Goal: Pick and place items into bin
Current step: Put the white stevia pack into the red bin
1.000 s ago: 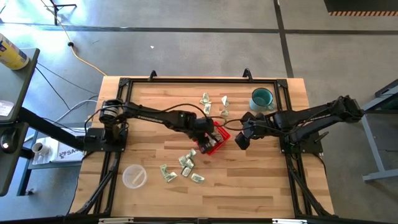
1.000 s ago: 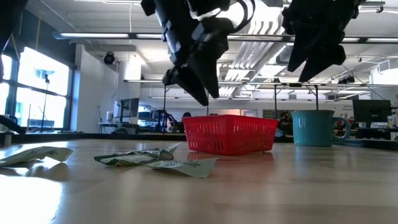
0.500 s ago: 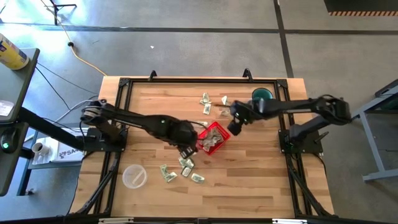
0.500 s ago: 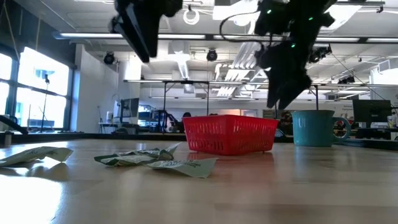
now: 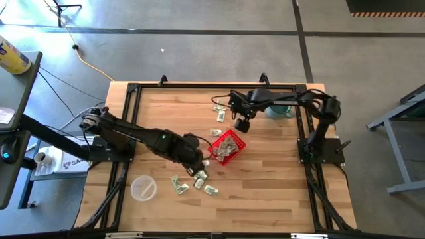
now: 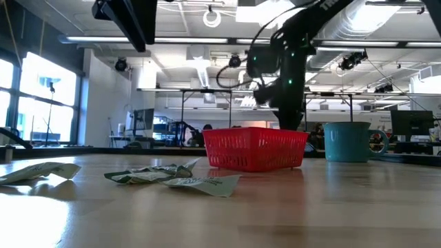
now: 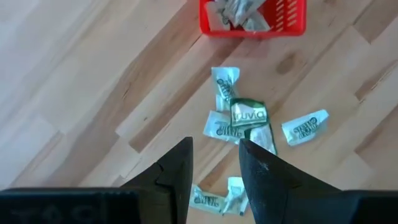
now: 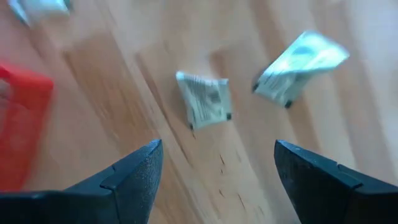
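Near the bench's (image 5: 279,192) middle sat the red bin (image 5: 228,146), several packets already inside it. Two loose groups remained: a cluster (image 5: 196,179) on the near side of the bin, and a few packets (image 5: 219,114) on the far side.

The left gripper (image 5: 198,161) hung over the near cluster, empty, its fingers (image 7: 176,174) parted only narrowly, with a green-labelled packet (image 7: 248,114) lying just ahead of them in its wrist view. The right gripper (image 5: 241,124) hovered above the far group, jaws wide and holding nothing (two packets (image 8: 204,99) lay ahead of its fingertips in its own view, one in line with the gap, the other off to the right).

Judging by this, both arms were at the reach-for-the-next-packet step. Each next needed to settle on a single packet, drop until the fingertips straddled it, close, then carry it over the bin's rim. The left would likely need to spread wider first.
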`<action>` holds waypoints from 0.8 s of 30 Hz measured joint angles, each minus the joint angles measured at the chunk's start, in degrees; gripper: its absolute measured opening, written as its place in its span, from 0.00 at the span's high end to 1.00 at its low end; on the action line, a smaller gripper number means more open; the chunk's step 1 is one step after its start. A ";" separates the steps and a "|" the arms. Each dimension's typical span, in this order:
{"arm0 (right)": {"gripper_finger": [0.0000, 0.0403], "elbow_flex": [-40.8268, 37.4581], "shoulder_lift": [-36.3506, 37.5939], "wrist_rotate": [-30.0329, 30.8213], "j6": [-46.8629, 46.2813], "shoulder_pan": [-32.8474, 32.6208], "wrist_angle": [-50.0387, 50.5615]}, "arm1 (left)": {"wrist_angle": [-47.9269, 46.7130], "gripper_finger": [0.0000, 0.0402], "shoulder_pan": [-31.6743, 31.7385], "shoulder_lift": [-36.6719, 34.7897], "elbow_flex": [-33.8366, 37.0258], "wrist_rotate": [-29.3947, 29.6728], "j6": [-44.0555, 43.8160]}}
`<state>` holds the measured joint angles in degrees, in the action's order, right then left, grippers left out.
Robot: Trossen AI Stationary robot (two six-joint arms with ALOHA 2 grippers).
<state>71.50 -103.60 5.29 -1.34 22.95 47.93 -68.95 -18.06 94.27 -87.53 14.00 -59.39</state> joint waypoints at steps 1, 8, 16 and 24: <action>0.26 0.02 -1.09 -0.62 1.26 0.26 0.21 | -0.33 0.59 -0.52 -0.01 0.00 0.35 -1.02; 0.26 0.07 -4.01 -1.34 7.06 0.21 -2.99 | -5.24 0.60 -2.39 0.00 0.00 2.06 -7.13; 0.26 -0.04 -4.01 -2.48 17.09 0.23 -4.93 | -6.15 0.60 -2.21 0.01 0.00 4.84 -10.30; 0.26 -0.09 -4.01 -5.55 27.30 0.32 -6.78 | -5.99 0.60 -2.21 0.10 0.00 7.47 -11.00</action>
<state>71.42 -107.61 -0.26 25.96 23.27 41.15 -74.94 -20.27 94.37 -87.53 21.47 -70.39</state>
